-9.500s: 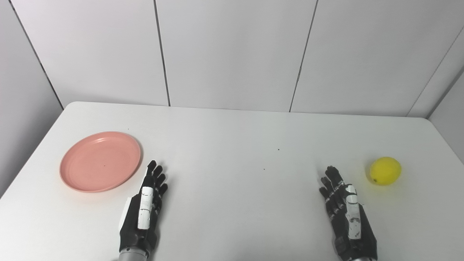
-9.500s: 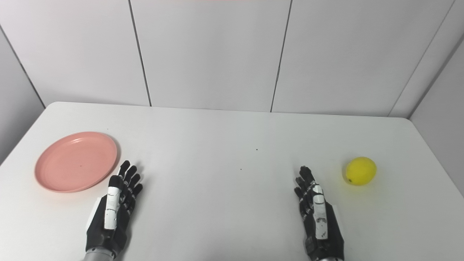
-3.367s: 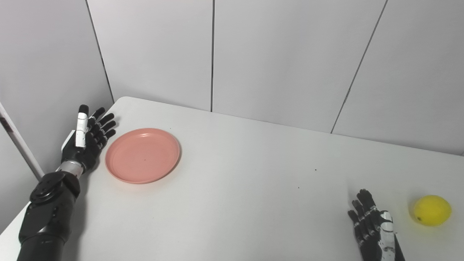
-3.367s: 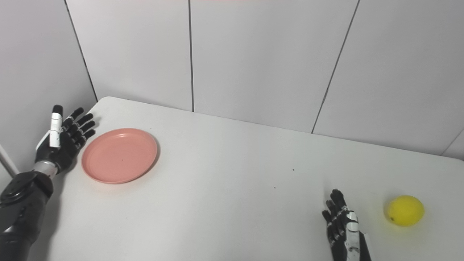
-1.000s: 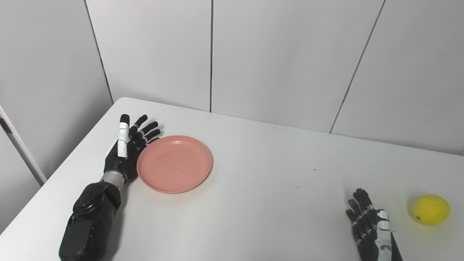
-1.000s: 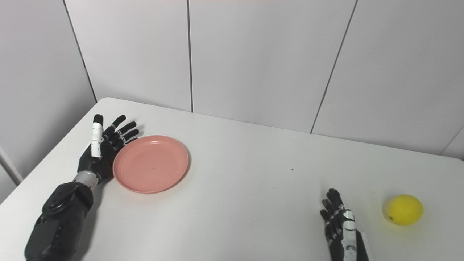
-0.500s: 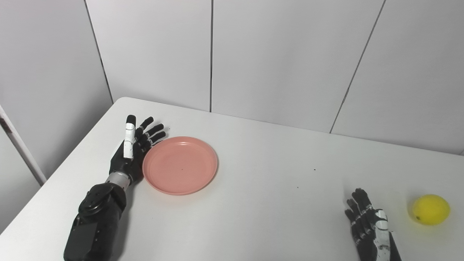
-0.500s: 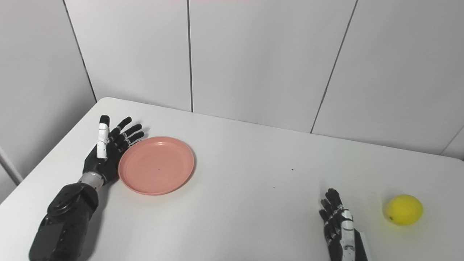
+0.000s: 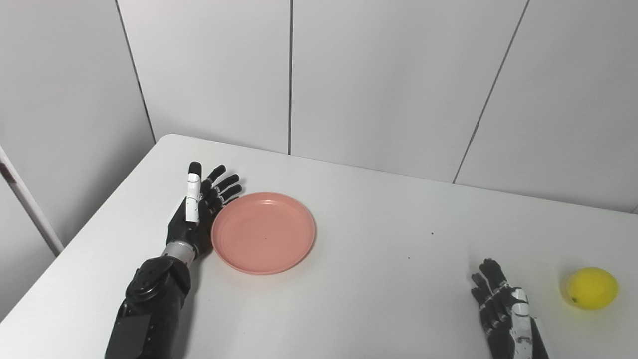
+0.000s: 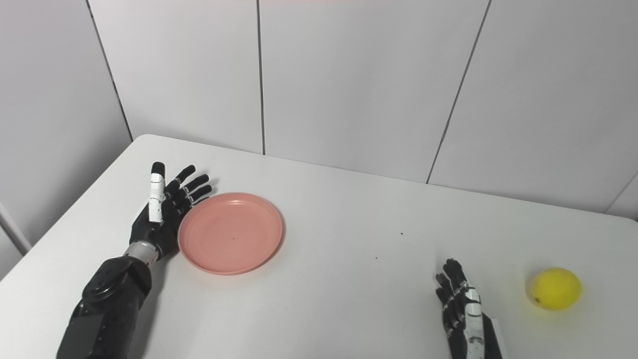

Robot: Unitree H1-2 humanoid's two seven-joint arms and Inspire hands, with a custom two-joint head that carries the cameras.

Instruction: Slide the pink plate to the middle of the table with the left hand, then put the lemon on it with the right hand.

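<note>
The pink plate (image 9: 263,232) lies flat on the white table (image 9: 379,284), left of the middle. My left hand (image 9: 197,214) is open, on edge, with its palm against the plate's left rim; it also shows in the right eye view (image 10: 162,209). The yellow lemon (image 9: 591,288) sits near the right edge of the table. My right hand (image 9: 503,311) is open and on edge near the front edge, a hand's width left of the lemon, holding nothing.
Grey wall panels stand behind the table's far edge. The table's left edge runs diagonally just left of my left arm (image 9: 149,304). A few small dark specks (image 9: 432,233) mark the tabletop.
My left hand has pushed the plate to the right across the table over the last second. The right hand and the lemon have stayed put.
</note>
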